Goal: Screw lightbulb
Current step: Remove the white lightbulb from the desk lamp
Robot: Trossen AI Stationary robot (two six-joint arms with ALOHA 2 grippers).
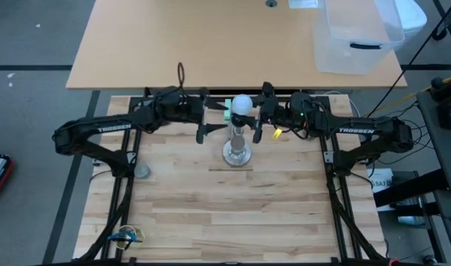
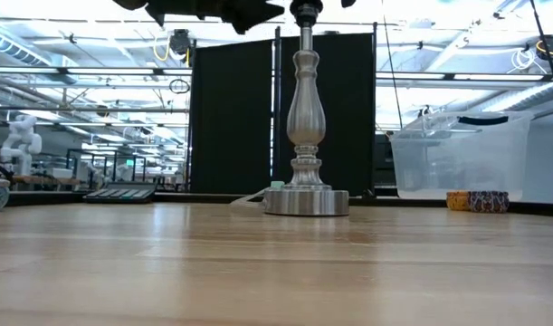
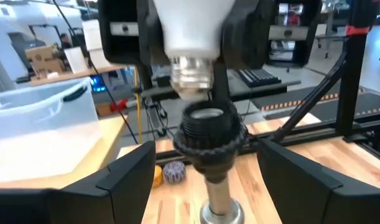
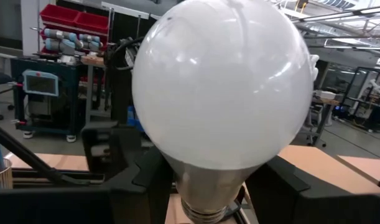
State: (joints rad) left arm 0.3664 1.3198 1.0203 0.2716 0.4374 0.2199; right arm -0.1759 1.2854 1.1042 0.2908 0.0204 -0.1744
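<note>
Between the right fingers [image 4: 208, 186], the lightbulb [image 4: 221, 81], above the socket [image 3: 208, 127].

Black partition panels [image 2: 235, 113], clear plastic bin [image 2: 457, 158], bright ceiling lights [image 2: 86, 63]

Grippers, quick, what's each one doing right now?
Left gripper: open, fingers either side of the stand, not gripping.
Right gripper: shut on the lightbulb.

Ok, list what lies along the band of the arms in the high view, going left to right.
Left arm → left tool, open → lightbulb above the lamp stand → right tool, holding the lightbulb → right arm.
</note>
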